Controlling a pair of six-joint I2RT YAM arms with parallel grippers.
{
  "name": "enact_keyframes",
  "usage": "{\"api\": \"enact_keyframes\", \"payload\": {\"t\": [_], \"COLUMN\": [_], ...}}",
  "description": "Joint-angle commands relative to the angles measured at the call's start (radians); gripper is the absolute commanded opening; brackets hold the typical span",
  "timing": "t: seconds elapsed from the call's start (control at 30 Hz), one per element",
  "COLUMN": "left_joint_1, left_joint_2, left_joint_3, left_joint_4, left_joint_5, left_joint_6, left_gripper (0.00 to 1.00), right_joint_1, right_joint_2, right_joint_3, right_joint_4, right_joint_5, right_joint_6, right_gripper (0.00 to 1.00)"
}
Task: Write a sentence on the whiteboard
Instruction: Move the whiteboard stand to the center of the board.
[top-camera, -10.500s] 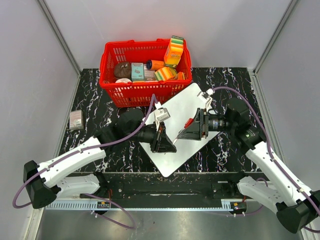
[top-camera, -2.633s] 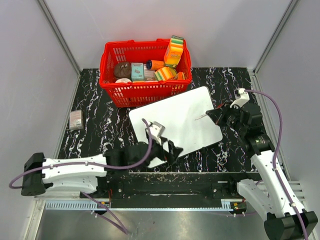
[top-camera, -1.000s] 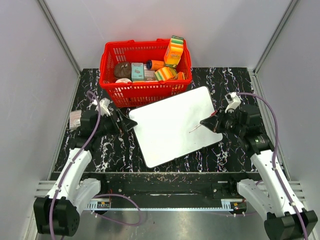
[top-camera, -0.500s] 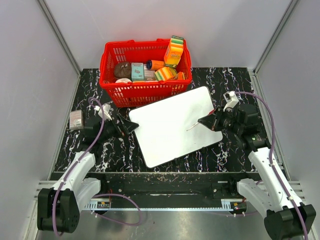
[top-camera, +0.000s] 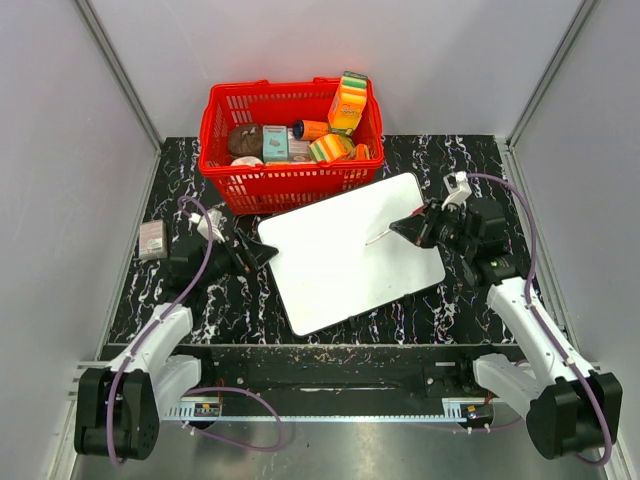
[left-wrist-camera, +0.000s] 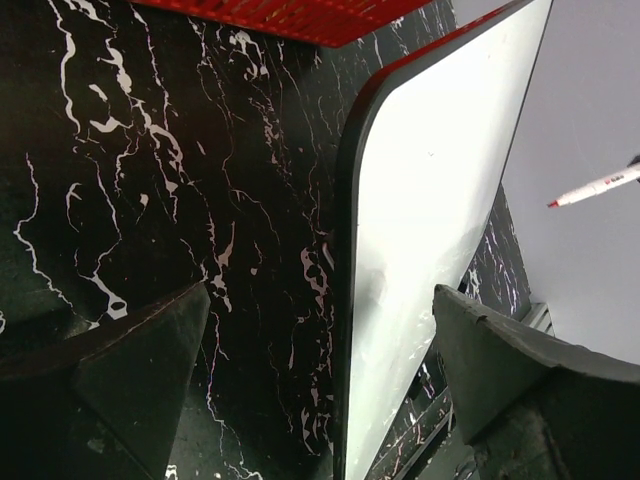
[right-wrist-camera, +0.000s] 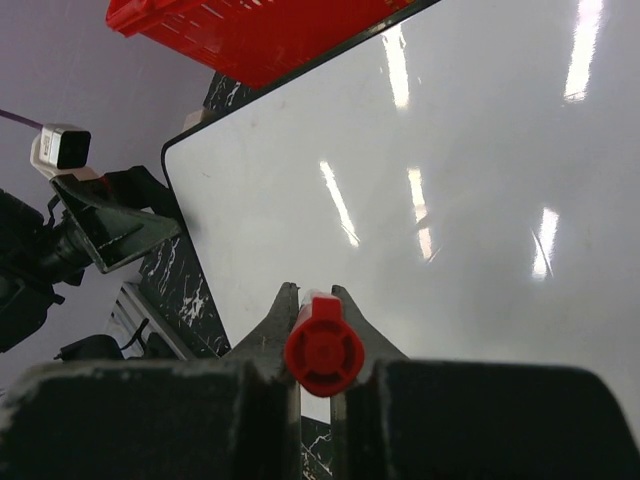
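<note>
The whiteboard (top-camera: 345, 255) lies flat and skewed on the black marble table, and its face looks blank; no sentence shows on it. My right gripper (top-camera: 412, 228) hovers over the board's right part, shut on a red-ended marker (top-camera: 385, 236) whose tip points left. In the right wrist view the marker's red end (right-wrist-camera: 323, 345) sits clamped in the right gripper (right-wrist-camera: 315, 300) above the glossy whiteboard (right-wrist-camera: 450, 170). My left gripper (top-camera: 256, 254) stands open at the board's left corner. In the left wrist view the whiteboard's dark edge (left-wrist-camera: 345, 300) runs up from the left gripper (left-wrist-camera: 330, 385).
A red basket (top-camera: 225, 175) full of packaged goods stands just behind the board's far edge. A small grey box (top-camera: 152, 240) lies at the table's left edge. Grey walls close in both sides. The left arm's camera (right-wrist-camera: 60, 147) shows in the right wrist view.
The right gripper carried the marker a little farther back over the board. The left gripper, which had swung from the board's near edge to its left corner, has barely shifted since.
</note>
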Motion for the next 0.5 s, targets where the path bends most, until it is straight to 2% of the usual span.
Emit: {"api": "enact_keyframes", "payload": {"t": [0.0,0.17,0.3,0.47], "left_joint_1": [0.003,0.005,0.003,0.003], "left_joint_2": [0.016,0.077,0.149,0.191], "left_joint_3": [-0.015,-0.003,0.031,0.026], "left_joint_4": [0.154,0.218,0.257,0.375], "left_joint_5": [0.029,0.061,0.098,0.187], "left_joint_6": [0.0,0.007,0.029,0.037], "left_gripper": [0.99,0.99,0.96,0.85], "right_joint_1": [0.034,0.166,0.214,0.217], "right_joint_2": [0.027,-0.026,-0.048,-0.063], "right_joint_3": [0.048,0.08,0.071,0.058], "right_joint_4": [0.089,0.086,0.117,0.128], "right_joint_5": [0.115,0.312,0.33,0.328], "right_joint_6": [0.027,-0.054,-0.086,-0.085], "right_gripper": [0.0,0.0,0.0,0.0]}}
